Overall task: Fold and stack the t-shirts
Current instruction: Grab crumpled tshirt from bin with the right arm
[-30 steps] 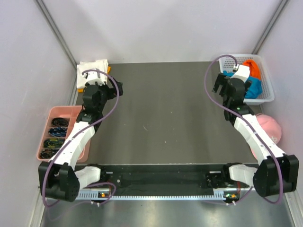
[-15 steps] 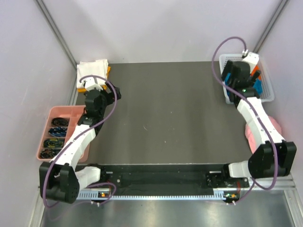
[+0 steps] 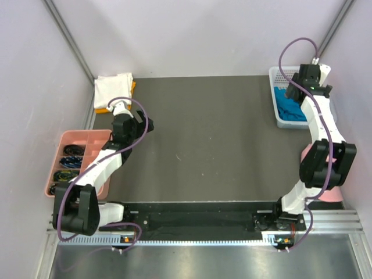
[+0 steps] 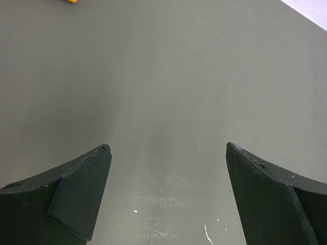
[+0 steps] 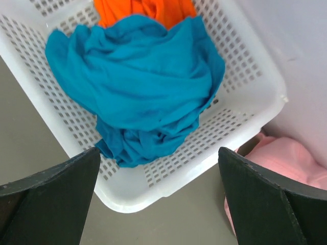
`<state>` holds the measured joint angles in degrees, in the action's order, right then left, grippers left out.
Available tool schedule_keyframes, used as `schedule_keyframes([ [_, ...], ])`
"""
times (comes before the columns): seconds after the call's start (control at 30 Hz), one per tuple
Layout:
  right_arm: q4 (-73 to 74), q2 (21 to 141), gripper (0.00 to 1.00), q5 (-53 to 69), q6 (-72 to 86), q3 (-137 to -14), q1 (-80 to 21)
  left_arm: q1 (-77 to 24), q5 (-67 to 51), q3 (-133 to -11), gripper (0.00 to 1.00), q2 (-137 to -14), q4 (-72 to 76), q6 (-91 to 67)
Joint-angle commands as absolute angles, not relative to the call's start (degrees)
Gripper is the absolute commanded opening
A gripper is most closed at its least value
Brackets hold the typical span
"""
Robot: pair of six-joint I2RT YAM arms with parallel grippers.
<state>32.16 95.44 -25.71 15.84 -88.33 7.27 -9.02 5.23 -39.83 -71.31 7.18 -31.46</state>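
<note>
Unfolded laundry sits bunched in the white basket (image 5: 240, 56) at the table's (image 3: 203, 128) far right corner: teal-blue t-shirt (image 5: 138, 87) on top, bright orange t-shirt (image 5: 143, 10) behind it. The white t-shirt (image 3: 113, 87) lies on the yellow-orange t-shirt (image 3: 102, 108) at the far left corner, likely the finished stack. The right end effector (image 5: 159, 150) hovers over the basket, jaws wide, nothing held. The teal-blue shirt is straight below between its fingers and looks apart from them, probably lined up for a pick. The left end effector (image 4: 167, 147) is also wide and empty, over bare table near the stack.
</note>
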Motion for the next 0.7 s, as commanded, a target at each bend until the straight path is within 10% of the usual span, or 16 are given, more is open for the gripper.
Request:
schedule_keyframes([
  [0.0, 34.4, 96.9, 0.97, -24.3, 17.2, -88.6, 7.3, -9.1, 5.5, -42.9, 0.98, -70.3, 6.2, -29.4],
  [0.23, 34.0, 102.2, 0.8, -20.8, 18.5, -90.5, 8.1, -9.1, 5.9, -43.1, 0.98, -69.7, 5.7, -29.3],
  [0.67, 34.9, 113.2, 0.84, -17.8, 18.1, -100.0, 10.0, -9.1, 5.5, -43.2, 0.98, -71.1, 6.1, -28.7],
])
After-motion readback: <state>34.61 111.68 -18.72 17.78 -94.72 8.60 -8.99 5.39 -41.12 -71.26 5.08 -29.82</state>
